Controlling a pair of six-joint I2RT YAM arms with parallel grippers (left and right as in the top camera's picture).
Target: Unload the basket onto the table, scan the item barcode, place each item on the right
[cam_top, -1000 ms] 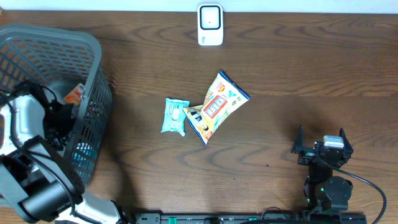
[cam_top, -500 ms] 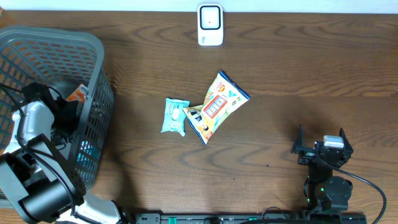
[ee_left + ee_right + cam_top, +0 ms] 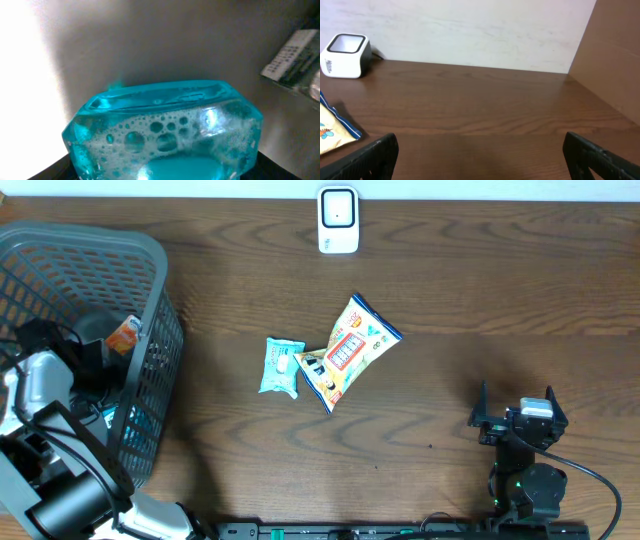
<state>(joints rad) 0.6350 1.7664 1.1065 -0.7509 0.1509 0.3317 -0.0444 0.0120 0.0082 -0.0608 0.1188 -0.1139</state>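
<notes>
A translucent blue bottle [image 3: 162,132] with foamy liquid fills the left wrist view, wedged between the dark fingertips [image 3: 55,171] of my left gripper [image 3: 162,172], which is closed on its sides. From overhead, the left gripper [image 3: 95,365] reaches down inside the grey mesh basket [image 3: 90,240]. The white barcode scanner [image 3: 338,220] stands at the table's far edge, also seen as the scanner [image 3: 345,48] in the right wrist view. My right gripper [image 3: 520,415] rests open at the near right with nothing between its fingers [image 3: 380,155].
A yellow snack bag [image 3: 348,352] and a teal packet [image 3: 281,366] lie mid-table. The basket also holds an orange packet [image 3: 122,332] and a printed pack [image 3: 295,60]. A cardboard wall [image 3: 615,55] stands on the right.
The left arm has sunk deeper into the basket and its jaws have narrowed onto the blue bottle. The right arm has not moved.
</notes>
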